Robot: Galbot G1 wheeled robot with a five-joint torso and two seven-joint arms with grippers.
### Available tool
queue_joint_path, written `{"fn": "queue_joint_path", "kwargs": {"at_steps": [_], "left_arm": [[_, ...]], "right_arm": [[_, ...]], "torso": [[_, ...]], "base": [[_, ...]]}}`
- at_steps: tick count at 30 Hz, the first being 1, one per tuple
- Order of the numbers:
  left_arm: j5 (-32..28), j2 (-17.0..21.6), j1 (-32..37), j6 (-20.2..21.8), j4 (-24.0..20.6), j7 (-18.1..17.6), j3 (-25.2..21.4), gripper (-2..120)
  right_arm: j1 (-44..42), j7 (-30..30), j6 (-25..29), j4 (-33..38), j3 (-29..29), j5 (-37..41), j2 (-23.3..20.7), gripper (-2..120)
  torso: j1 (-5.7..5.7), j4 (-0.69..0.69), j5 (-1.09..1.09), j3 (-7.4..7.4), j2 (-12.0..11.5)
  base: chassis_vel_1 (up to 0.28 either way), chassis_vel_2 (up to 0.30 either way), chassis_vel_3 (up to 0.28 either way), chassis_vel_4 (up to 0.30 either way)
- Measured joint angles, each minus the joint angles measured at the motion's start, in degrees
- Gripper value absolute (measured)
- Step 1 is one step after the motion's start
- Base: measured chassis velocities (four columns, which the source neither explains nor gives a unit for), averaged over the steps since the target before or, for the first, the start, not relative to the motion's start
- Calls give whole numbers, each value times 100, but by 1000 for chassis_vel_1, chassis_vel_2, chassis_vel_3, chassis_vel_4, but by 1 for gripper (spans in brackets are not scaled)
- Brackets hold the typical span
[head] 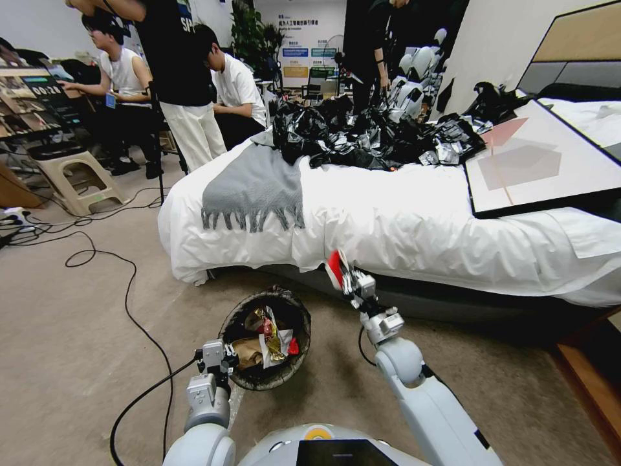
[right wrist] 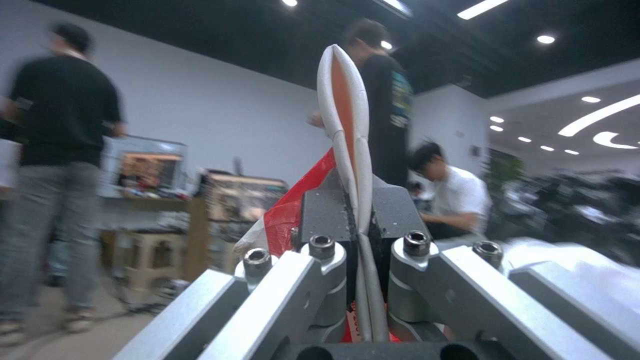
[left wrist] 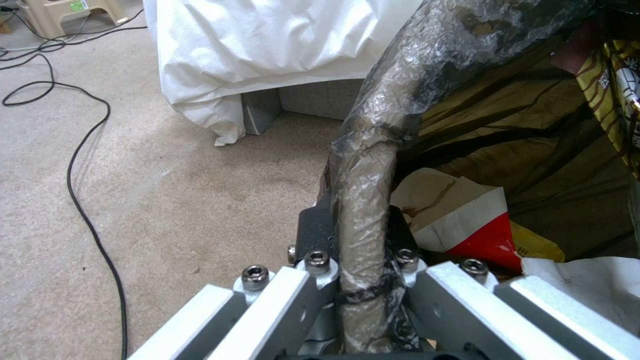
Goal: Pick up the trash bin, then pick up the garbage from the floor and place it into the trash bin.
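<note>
The trash bin [head: 299,317], round and lined with a black bag, hangs just above the carpet in front of me. My left gripper [head: 222,360] is shut on its near rim [left wrist: 373,150]; in the left wrist view the left gripper [left wrist: 360,237] pinches the bag-wrapped edge. Inside lie a brown paper bag [left wrist: 520,150], a red-white packet [left wrist: 467,225] and a yellow snack packet [head: 272,336]. My right gripper [head: 349,279] is raised to the right of the bin, near the bed's edge, shut on a red-white snack packet [head: 334,266] that stands up between the fingers [right wrist: 347,125].
A bed [head: 401,220] with a white sheet fills the space ahead, with a grey throw [head: 255,184], a heap of shiny black bags [head: 362,133] and a framed board [head: 537,162] on it. Black cables [head: 129,291] trail over the carpet at left. A beige stool [head: 77,181] stands far left. Wooden furniture [head: 595,382] stands at right.
</note>
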Motion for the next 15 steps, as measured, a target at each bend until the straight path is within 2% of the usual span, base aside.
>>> {"fn": "queue_joint_path", "kwargs": {"at_steps": [6, 15], "left_arm": [[33, -12, -22, 5, 4, 13, 38, 0], [91, -42, -9, 6, 5, 20, 73, 0]], "right_arm": [[-128, -147, 13, 37, -425, -32, -424, 0], [17, -118, 24, -446, -871, -224, -392, 0]], "torso": [[0, -1, 0, 0, 0], [0, 1, 0, 0, 0]], "base": [[0, 0, 0, 0], [0, 0, 0, 0]]}}
